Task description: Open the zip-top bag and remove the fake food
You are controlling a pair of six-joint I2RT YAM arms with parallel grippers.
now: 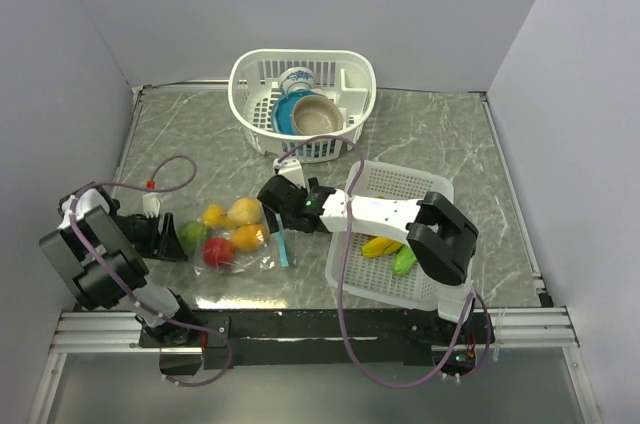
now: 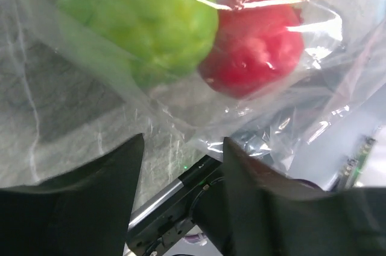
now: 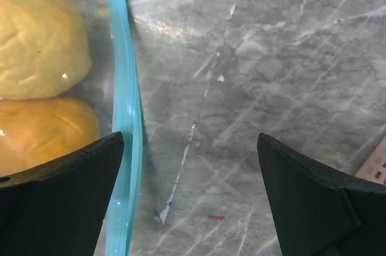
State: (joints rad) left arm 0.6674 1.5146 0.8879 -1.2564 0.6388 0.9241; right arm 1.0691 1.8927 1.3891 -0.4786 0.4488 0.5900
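The clear zip-top bag (image 1: 240, 244) lies on the table at front left, its teal zip strip (image 1: 285, 246) on its right edge. Inside show a green fruit (image 1: 192, 236), a red apple (image 1: 218, 252), an orange (image 1: 250, 236) and a lemon (image 1: 245, 210). My left gripper (image 1: 172, 234) is open at the bag's left end; its view shows the green fruit (image 2: 139, 20) and the apple (image 2: 253, 44) through plastic, just past the gripper (image 2: 181, 153). My right gripper (image 1: 272, 202) is open over the bag's right edge, with the zip strip (image 3: 126, 117) beside its left finger (image 3: 60, 195).
A white tray (image 1: 400, 184) at front right holds a yellow banana (image 1: 380, 247) and a green piece (image 1: 405, 259). A white basket (image 1: 300, 69) with bowls and a cup stands at the back. Grey walls close in left, right and behind.
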